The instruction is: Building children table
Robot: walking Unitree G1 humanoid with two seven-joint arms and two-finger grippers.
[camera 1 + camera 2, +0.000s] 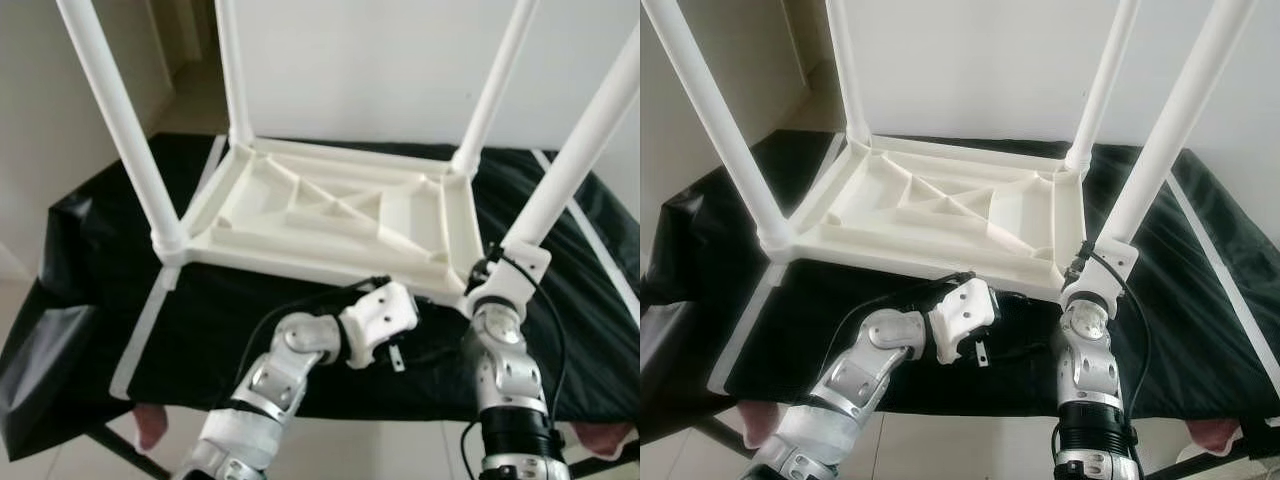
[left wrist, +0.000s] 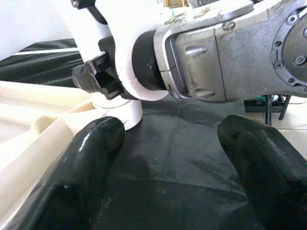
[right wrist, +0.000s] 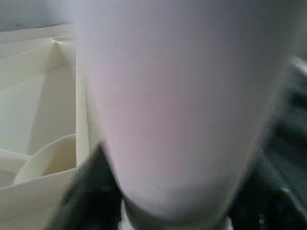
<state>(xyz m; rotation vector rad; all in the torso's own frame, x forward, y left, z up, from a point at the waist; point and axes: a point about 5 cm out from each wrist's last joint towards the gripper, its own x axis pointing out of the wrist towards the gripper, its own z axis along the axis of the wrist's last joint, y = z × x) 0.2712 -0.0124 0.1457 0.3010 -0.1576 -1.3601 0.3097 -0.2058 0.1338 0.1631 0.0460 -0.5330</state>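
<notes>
- Four white legs stand up from the upturned tabletop [image 1: 330,215], one per corner: near-left leg [image 1: 120,120], far-left leg [image 1: 232,70], far-right leg [image 1: 495,85], near-right leg [image 1: 585,140].
- Tabletop lies underside up on a black cloth [image 1: 100,260], ribs and diagonal braces showing.
- Cloth covers a low platform; white strips run along its left and right sides.
- Right gripper [image 1: 507,262] is at the base of the near-right leg, right at the tabletop's near-right corner.
- Right wrist view: the leg [image 3: 177,105] is very close and blurred, dark fingers [image 3: 91,191] either side of it low down. Looks clamped on the leg.
- Left gripper [image 2: 168,163] is low over the cloth just in front of the tabletop's near edge, pointing toward the right arm.
- Left jaws spread wide, holding nothing; both black fingers [image 2: 81,167] are clear of the cloth in the left wrist view.
- Left wrist view also shows the right arm's silver wrist [image 2: 230,52] and the white leg socket [image 2: 120,112] at the corner just beyond the fingers.
- Left gripper is near the right wrist, not touching it.
- Pale wall [image 1: 380,60] behind the platform, tiled floor [image 1: 390,450] at the near edge.
</notes>
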